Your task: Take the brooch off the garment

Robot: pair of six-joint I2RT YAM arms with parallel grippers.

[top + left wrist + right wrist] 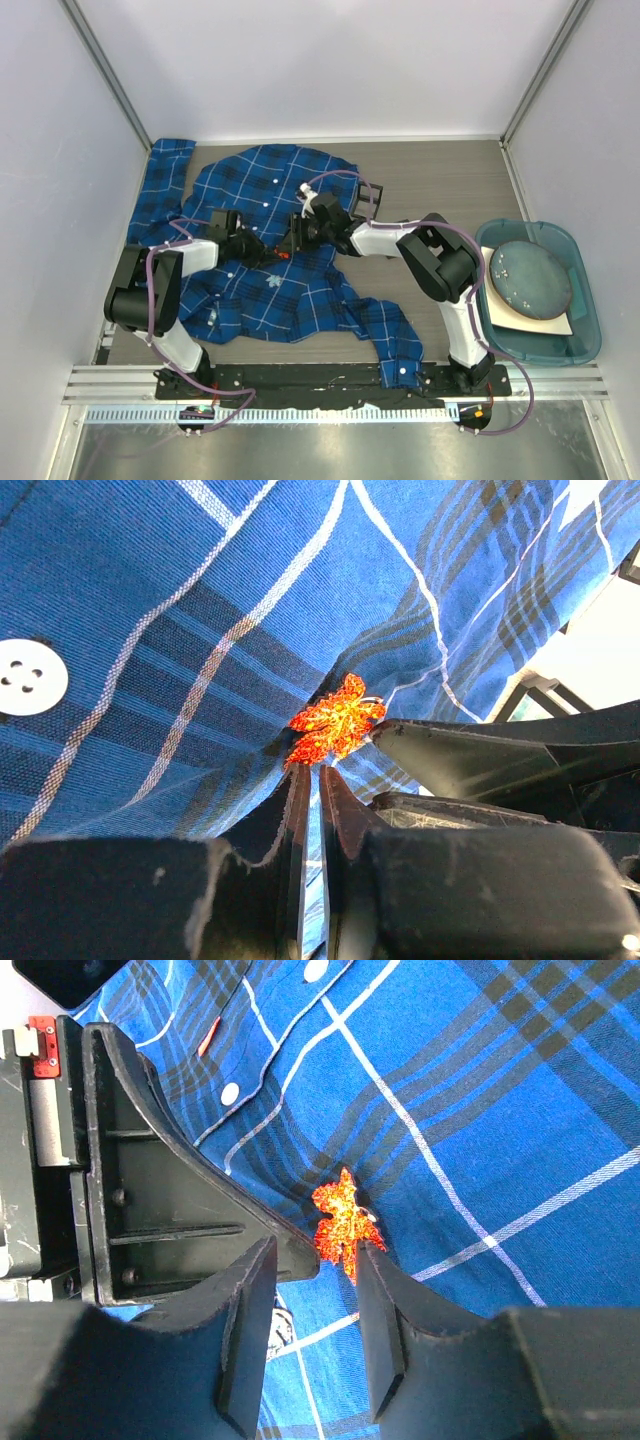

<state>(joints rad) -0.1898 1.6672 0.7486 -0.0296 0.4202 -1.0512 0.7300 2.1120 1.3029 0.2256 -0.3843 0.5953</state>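
Shirt: big long-sleeve button-up, blue/dk navy plaid w/ thin white lines and white buttons. It lies spread and rumpled on the counter, one sleeve up toward the far-left corner, another trailing to the near edge by the right arm's base.

Brooch: small orange-red glittery maple leaf on the shirt front, approx mid-garment near the button strip. Cloth is puckered around it.

Left arm: elbow bent at the left, forearm runs right, low over the shirt. Left fingers are almost closed w/ only a thin slit betw them, tips right at the leaf's lower point. Can't tell if they pinch brooch, cloth or nothing.

Right arm: elbow folded, forearm runs left across the shirt. Right fingers are apart, moderately wide, holding nothing. Their tips sit low over the cloth just below the leaf, one beside its lower-right edge. Both sets of fingers meet nearly tip to tip at the brooch.

Right side of counter: teal bin w/ round grey plate on a pale board.
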